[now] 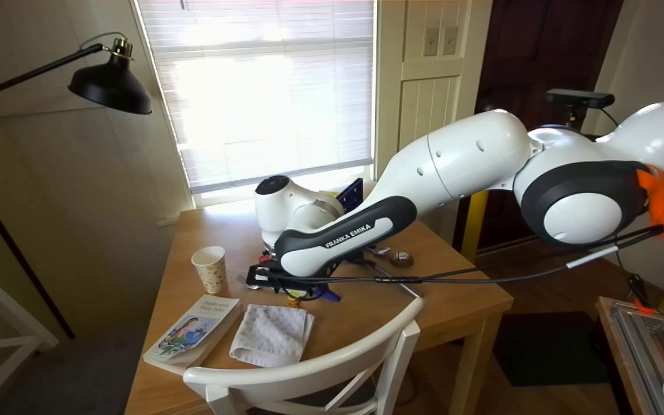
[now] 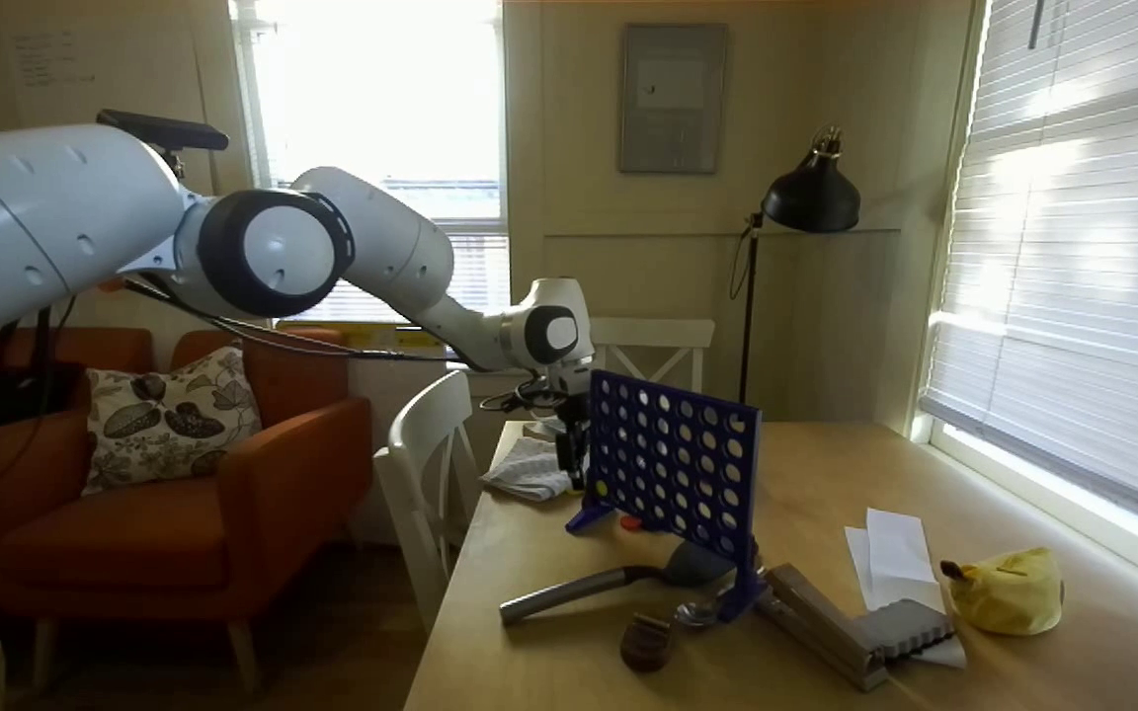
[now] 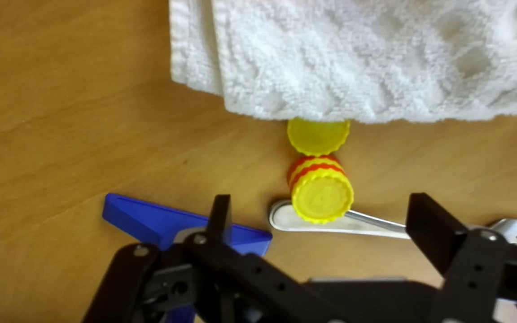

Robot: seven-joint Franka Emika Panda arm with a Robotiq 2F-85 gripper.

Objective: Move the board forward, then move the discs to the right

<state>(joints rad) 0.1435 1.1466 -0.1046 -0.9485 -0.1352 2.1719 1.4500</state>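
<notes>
The blue board (image 2: 674,464) stands upright on its feet on the table; in an exterior view it shows partly behind the arm (image 1: 352,195). One blue foot (image 3: 159,220) lies by my left finger in the wrist view. A stack of red and yellow discs (image 3: 322,197) stands near a fork handle, yellow on top. A single yellow disc (image 3: 318,134) lies beside it at the towel's edge. A red disc (image 2: 631,523) shows under the board. My gripper (image 3: 320,208) is open and empty, one finger to each side of the stack; it points down beside the board (image 2: 572,469).
A white towel (image 3: 357,58) lies close to the discs, with a fork (image 3: 516,229) beside them. A paper cup (image 1: 211,270), a book (image 1: 193,331) and a chair (image 1: 309,369) are near. A spatula (image 2: 579,592), spoon (image 2: 695,615) and brown wooden object (image 2: 821,627) lie near the board.
</notes>
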